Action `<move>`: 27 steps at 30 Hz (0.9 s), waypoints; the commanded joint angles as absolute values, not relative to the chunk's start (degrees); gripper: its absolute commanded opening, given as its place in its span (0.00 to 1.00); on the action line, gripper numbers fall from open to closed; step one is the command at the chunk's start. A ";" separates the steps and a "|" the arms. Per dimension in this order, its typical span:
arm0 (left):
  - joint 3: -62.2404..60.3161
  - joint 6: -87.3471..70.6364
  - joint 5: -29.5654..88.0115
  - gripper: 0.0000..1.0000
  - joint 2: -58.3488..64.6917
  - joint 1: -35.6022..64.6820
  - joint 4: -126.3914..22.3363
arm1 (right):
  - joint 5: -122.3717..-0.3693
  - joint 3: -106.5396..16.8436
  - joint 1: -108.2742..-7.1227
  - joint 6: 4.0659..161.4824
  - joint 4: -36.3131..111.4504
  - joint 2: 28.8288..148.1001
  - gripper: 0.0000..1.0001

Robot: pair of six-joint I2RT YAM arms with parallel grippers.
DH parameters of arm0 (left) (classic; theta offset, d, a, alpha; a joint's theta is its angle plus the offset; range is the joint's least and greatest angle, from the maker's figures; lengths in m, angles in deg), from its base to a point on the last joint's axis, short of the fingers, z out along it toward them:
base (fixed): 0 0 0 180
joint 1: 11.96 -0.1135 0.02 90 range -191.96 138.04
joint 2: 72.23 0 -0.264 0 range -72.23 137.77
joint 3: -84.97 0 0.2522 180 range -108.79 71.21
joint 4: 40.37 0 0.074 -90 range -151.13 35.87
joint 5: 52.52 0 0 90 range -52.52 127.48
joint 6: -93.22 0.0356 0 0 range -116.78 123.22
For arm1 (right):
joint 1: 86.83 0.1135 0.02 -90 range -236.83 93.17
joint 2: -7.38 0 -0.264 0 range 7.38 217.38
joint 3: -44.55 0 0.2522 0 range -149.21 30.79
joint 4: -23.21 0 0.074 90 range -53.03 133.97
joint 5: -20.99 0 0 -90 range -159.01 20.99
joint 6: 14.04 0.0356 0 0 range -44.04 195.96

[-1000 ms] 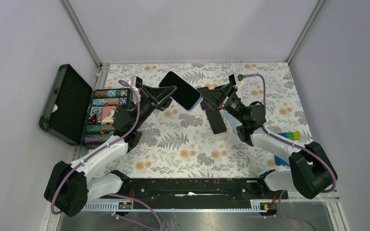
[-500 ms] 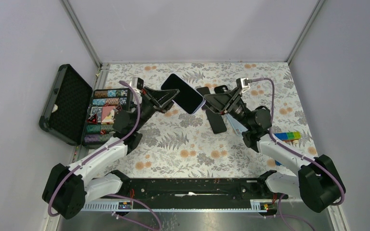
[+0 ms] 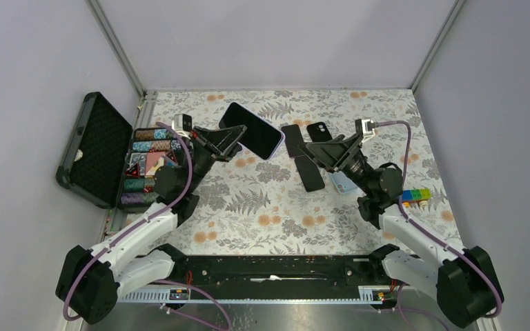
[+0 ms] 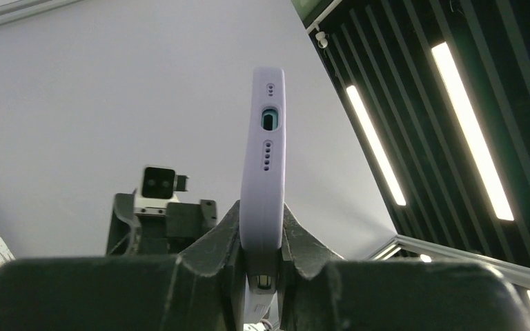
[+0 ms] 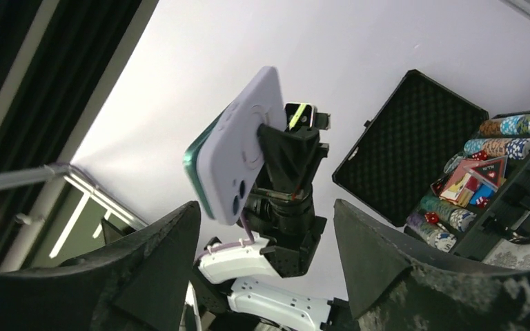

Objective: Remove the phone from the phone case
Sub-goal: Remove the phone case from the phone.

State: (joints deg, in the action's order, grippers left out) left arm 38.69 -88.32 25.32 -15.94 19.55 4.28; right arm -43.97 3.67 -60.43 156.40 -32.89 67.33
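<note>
A phone with a dark screen [image 3: 252, 128] sits in a lilac phone case [image 5: 238, 155] and is held up in the air, tilted, over the back of the table. My left gripper [image 3: 231, 143] is shut on the case's lower end; the left wrist view shows the case's edge [image 4: 265, 172] pinched between both fingers [image 4: 210, 238]. A teal rim of the phone [image 5: 194, 169] shows along the case front. My right gripper [image 3: 319, 153] stands open a short way right of the phone, touching nothing; its fingers [image 5: 159, 255] frame the case from afar.
An open black box [image 3: 93, 148] with poker chips [image 3: 153, 165] lies at the left edge. Two dark phones or cases [image 3: 292, 140] [image 3: 310, 174], a black case [image 3: 319, 130] and a pale blue one [image 3: 341, 182] lie mid-table. Coloured blocks [image 3: 414, 195] are on the right.
My right gripper has opened, let go of the phone's end and drawn back to the right. The left gripper has carried the cased phone slightly left.
</note>
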 commanded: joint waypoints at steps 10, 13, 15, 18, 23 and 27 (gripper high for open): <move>36.45 -91.16 25.42 0.00 -12.56 19.59 13.24 | -41.50 -2.32 -54.17 133.57 -14.40 60.01 0.87; 36.49 -91.58 25.20 0.00 -11.90 19.68 13.51 | -42.68 -3.75 -52.26 131.99 -13.29 61.00 0.86; 36.49 -92.01 25.03 0.00 -11.48 19.76 13.66 | -42.55 -3.88 -51.72 132.22 -16.87 61.93 0.85; 36.58 -92.88 24.75 0.00 -10.78 19.86 14.48 | -42.57 -3.58 -51.58 134.81 -21.11 63.90 0.85; 36.75 -94.04 25.04 0.00 -9.78 20.25 15.00 | -43.26 -4.63 -51.50 136.02 -21.74 66.05 0.85; 37.04 -94.48 25.18 0.00 -9.33 20.37 15.27 | -44.28 -3.97 -51.56 136.45 -25.03 65.81 0.85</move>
State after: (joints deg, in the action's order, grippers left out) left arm 38.69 -92.85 24.84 -9.06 20.03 7.23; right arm -42.68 -1.94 -52.00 136.08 -17.94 66.39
